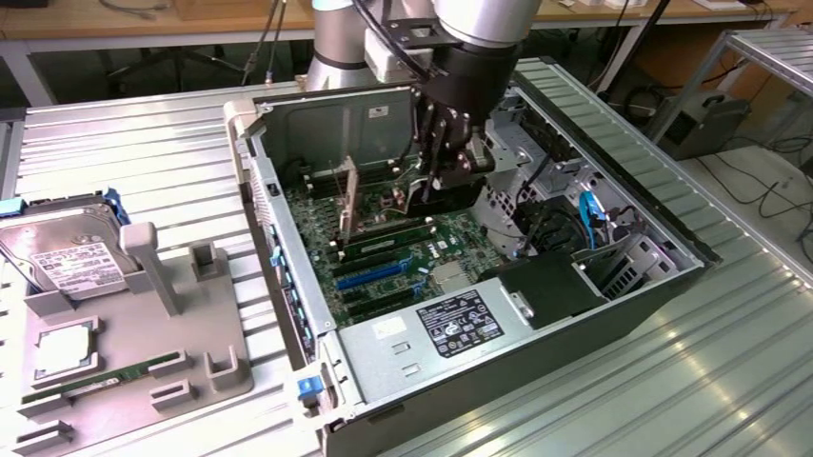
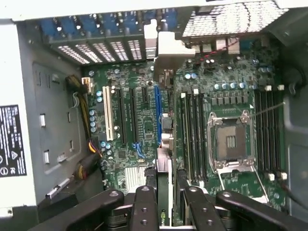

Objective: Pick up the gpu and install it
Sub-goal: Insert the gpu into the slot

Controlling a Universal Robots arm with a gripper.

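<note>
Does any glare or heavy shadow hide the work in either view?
Exterior view: glare washes out the ribbed table at the exterior view's right, and the case interior under the gripper lies in shadow. Wrist view: the grille blows out white; the gpu, edge-on between the fingers, is dim against the lit motherboard.

This is looking like a robotics lab or electronics workshop. At the centre of the exterior view an open computer case (image 1: pixel 368 119) is lying on a ribbed metal table (image 1: pixel 128 143), its motherboard (image 2: pixel 144 110) showing, with a robot arm (image 1: pixel 477 29) hanging over it. At eight o'clock a grey parts fixture (image 1: pixel 166 362) is holding a hard drive (image 1: pixel 70 257) and a memory stick (image 1: pixel 102 381). Wooden workbenches (image 1: pixel 102 24) are running along twelve o'clock with cables (image 1: pixel 267 43) hanging beneath, and leads (image 1: pixel 763 186) are trailing over the floor at three o'clock.
</note>
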